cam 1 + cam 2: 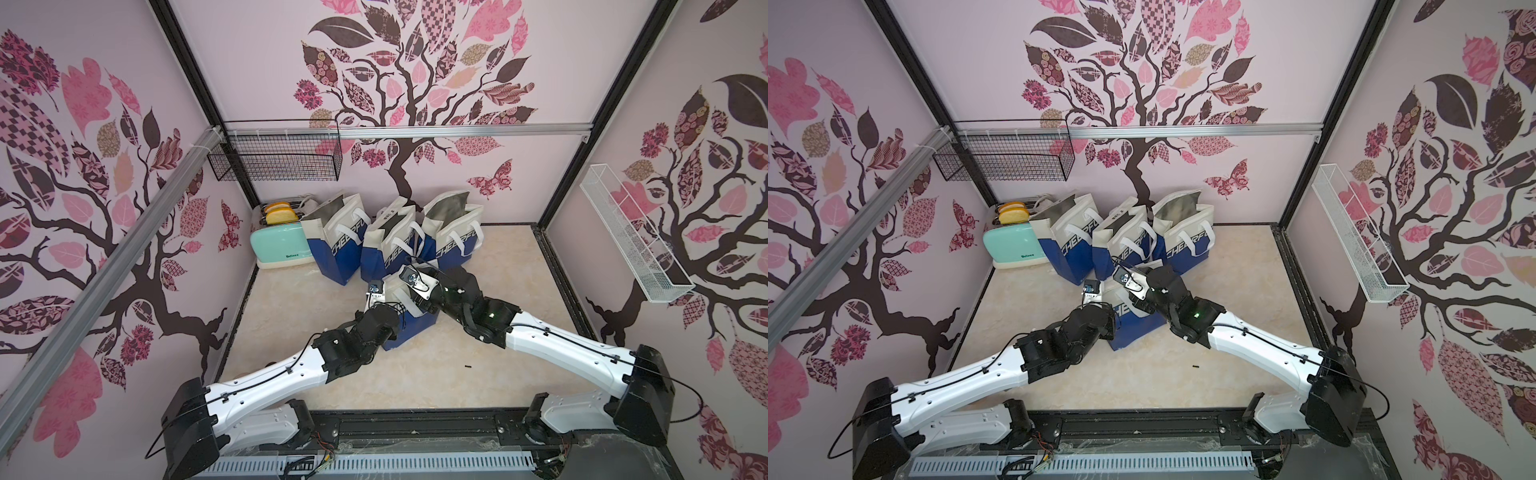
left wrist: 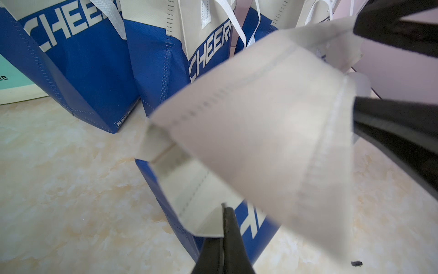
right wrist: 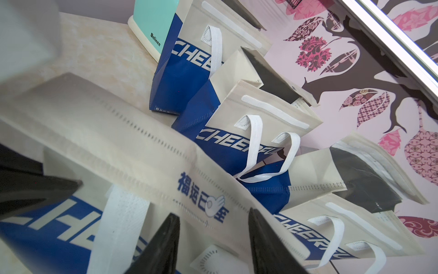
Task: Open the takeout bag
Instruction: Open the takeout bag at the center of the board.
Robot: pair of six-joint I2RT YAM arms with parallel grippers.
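In the left wrist view, the left gripper (image 2: 224, 211) is seen closed, its fingertips pinched on the edge of the cream front panel of the takeout bag (image 2: 166, 187). Just beyond it, the bag's cream flap (image 2: 260, 132) is raised clear of the front panel and is blurred by closeness. At the flap's end the right gripper (image 2: 354, 65) is seen, with one of its black fingers (image 2: 391, 132) on each side of the fabric.

In the right wrist view, those jaws are shown standing moderately apart, with the printed edge of the flap lying between them. Whether the fabric is touched by the pads cannot be told.

In both top views, the takeout bag (image 1: 413, 328) (image 1: 1133, 328) is seen upright near the middle of the marbled table (image 1: 291, 316), with both wrists met over its top. A small black speck (image 1: 468, 366) lies on the table nearer the robot's base.

Behind it, a row of like bags is set along the back wall with their mouths open and dark linings shown: the left-hand bag (image 1: 336, 249), the middle bag (image 1: 388, 253) and the right-hand bag (image 1: 455, 241). Just beside the left-hand bag a mint toaster (image 1: 278, 245) is placed, with yellow bread slices (image 1: 278, 212) standing in its slots. A black wire basket (image 1: 278, 158) is hung above it, and a white wire basket (image 1: 636, 245) is fixed to the right wall.
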